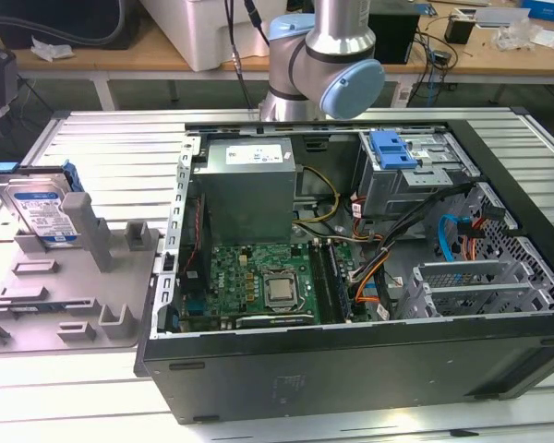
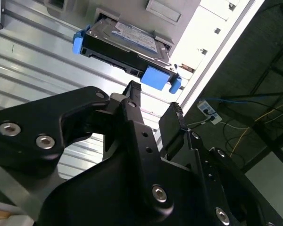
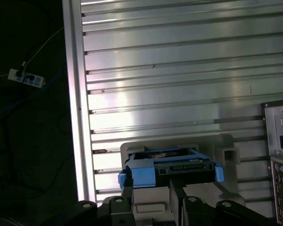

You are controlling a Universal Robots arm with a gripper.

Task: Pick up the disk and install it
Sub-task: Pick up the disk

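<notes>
Silver-grey disk (image 1: 44, 212) in its blue plastic caddy (image 2: 155, 77) stood on edge in a grey plastic stand (image 1: 102, 245): likely stiff, weighty, shock-shy, best pinched across the caddy rails. Black end effector (image 2: 153, 101) hovered near, parted, empty.

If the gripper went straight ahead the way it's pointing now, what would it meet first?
Probably the disk, at its blue-framed edge. In both wrist views it stands right ahead of the gripper, whose fingers are open, with nothing between them. How far off it is can't be judged.
</notes>
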